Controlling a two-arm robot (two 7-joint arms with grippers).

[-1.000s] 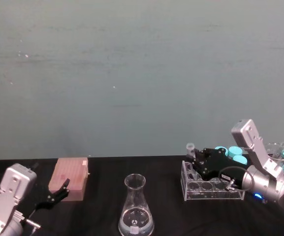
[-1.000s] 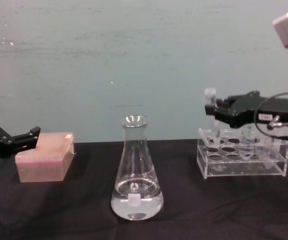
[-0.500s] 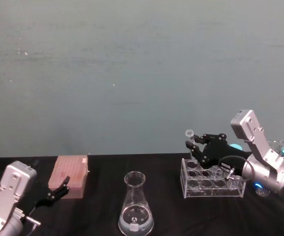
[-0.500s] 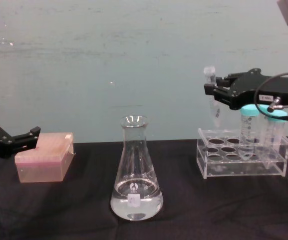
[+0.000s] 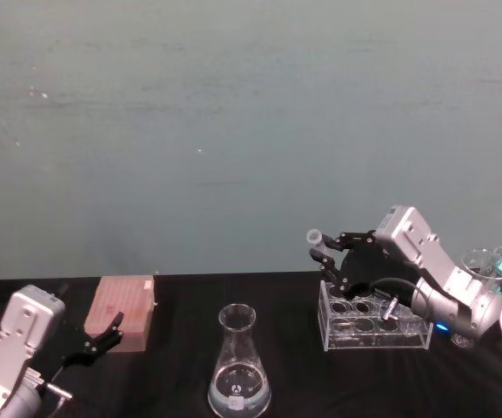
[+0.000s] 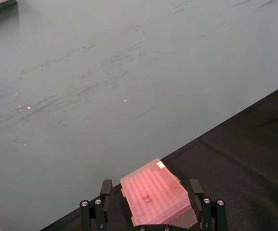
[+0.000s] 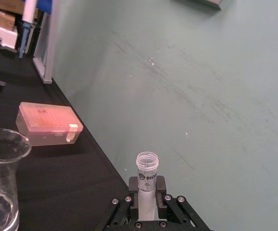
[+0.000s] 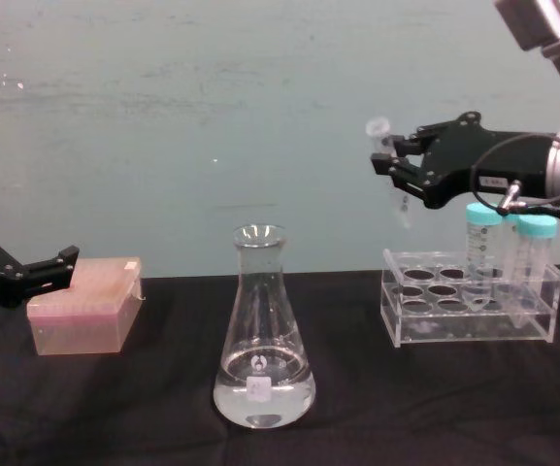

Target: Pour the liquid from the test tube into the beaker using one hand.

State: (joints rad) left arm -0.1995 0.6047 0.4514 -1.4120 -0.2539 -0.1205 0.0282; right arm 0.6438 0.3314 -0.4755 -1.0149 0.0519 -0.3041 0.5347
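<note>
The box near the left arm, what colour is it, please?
The box is pink, clearest in the chest view.

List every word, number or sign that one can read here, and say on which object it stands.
"BIO": on the test tube, held in the right gripper; further letters are hidden.
"ml": low on the beaker; the digits before it are unclear.
White label on the beaker: too small to read.
Pink box beside the left gripper: faint mark, unreadable.
</note>
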